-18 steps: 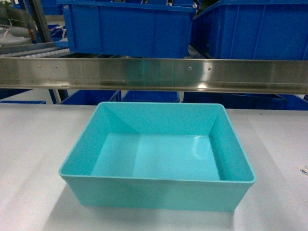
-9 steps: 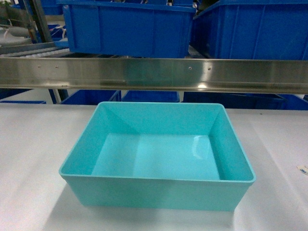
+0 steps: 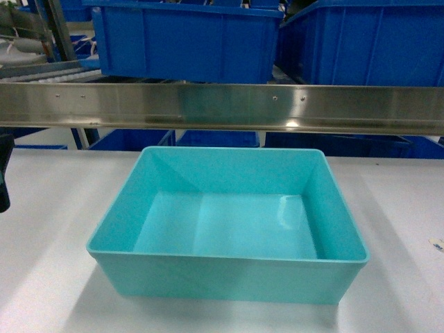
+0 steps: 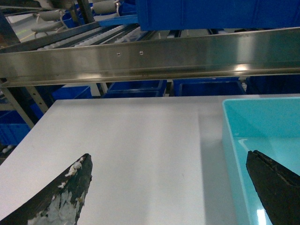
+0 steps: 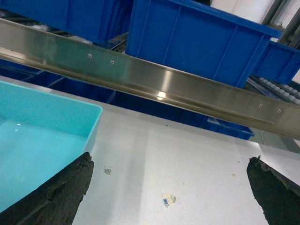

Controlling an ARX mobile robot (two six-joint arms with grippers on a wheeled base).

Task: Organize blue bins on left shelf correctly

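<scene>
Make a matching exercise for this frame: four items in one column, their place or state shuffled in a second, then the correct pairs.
Items:
1. turquoise bin
2. steel shelf beam
3. royal-blue crates
4. left end effector

Descriptions:
A. above the beam
B. empty, on the white table
C. open, raised to the left of the bin
D. spans the view behind the bin

Pairs: 1-B, 2-D, 3-A, 4-C
</scene>
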